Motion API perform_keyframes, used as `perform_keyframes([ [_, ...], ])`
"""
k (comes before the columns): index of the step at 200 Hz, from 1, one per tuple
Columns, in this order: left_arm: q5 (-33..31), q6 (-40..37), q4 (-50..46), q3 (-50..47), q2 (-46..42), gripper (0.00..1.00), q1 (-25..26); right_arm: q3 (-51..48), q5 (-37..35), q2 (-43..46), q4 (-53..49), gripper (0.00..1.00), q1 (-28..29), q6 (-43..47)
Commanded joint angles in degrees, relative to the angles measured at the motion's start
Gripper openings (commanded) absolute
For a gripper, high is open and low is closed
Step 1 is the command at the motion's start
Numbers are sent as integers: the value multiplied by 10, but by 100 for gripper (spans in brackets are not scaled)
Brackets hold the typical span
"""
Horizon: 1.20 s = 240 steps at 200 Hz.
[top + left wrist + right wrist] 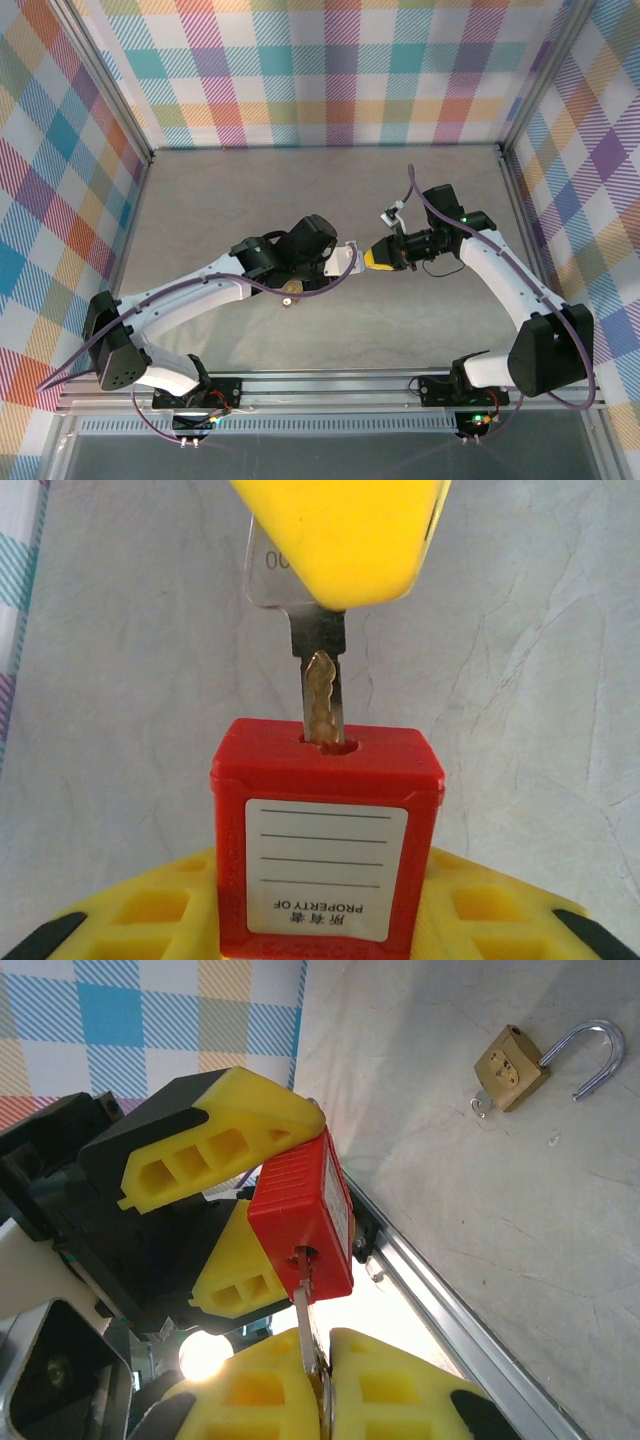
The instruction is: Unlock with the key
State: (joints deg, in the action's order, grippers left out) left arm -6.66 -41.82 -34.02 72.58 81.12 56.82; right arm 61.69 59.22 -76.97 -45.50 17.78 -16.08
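A red padlock body (327,830) with a white label sits clamped between the yellow fingers (140,910) of my left gripper (327,925), keyhole facing away from the wrist. A silver key (322,695) has its blade tip in that keyhole, most of the blade still outside. My right gripper (322,1390) is shut on the key's head, blade (304,1320) pointing into the red padlock (300,1220). From above, the left gripper (345,262) and right gripper (382,256) meet nose to nose above mid-table.
A small brass padlock (512,1067) with its shackle swung open and a key in it lies on the grey table, also visible under the left arm as the brass padlock (290,290). An aluminium rail (440,1300) runs along the table's near edge. Plaid walls surround the table.
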Motion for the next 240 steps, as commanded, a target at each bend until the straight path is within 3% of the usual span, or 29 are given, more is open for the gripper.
perform_keyframes([
  [1, -24, 13, 83, 7, -6, 0, 20, -5, 17, -14, 9, 0, 21, -13],
  [53, 4, 73, 112, 22, 1, 0, 20, -28, -5, -17, 53, 0, 39, -45],
  [124, 82, 99, 105, 28, 6, 0, 20, 3, -55, -29, -2, 0, 41, 55],
  [240, 117, 119, 176, 20, 12, 0, 27, -27, 11, -53, 88, 0, 74, -28],
])
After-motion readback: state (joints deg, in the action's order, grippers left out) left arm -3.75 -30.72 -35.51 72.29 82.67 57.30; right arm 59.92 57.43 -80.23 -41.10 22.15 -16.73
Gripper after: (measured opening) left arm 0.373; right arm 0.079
